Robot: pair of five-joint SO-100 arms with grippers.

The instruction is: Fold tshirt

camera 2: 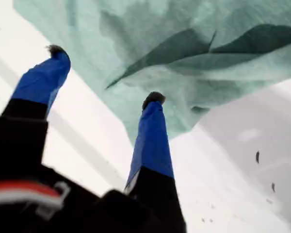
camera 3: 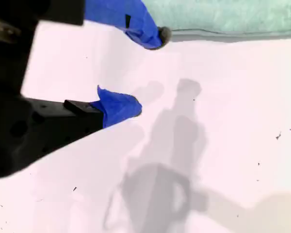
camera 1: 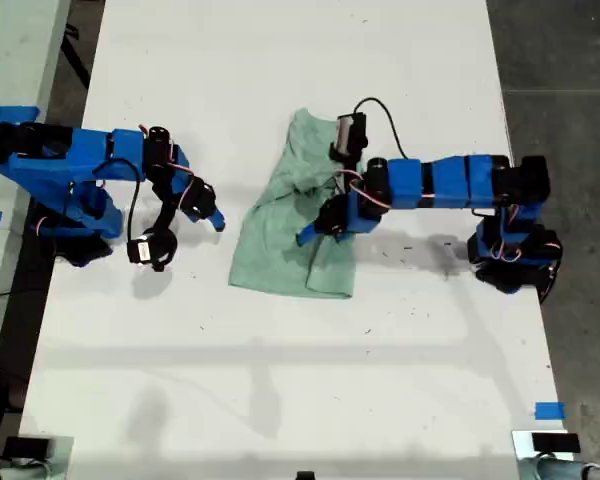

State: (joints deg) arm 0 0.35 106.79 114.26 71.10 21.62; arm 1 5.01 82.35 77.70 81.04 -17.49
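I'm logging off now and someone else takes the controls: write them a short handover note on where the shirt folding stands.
My first gripper: open, over the T-shirt's edge, holding nothing.
My second gripper: open, empty, above bare table just off the shirt's hem.
Shirt: bunched and partly folded over itself mid-table; in the exterior view the first arm reaches in from the right and the second arm sits to the left.
Done: a rough partial fold at most.
Left: grip an edge, flatten the wrinkles, finish the folds.
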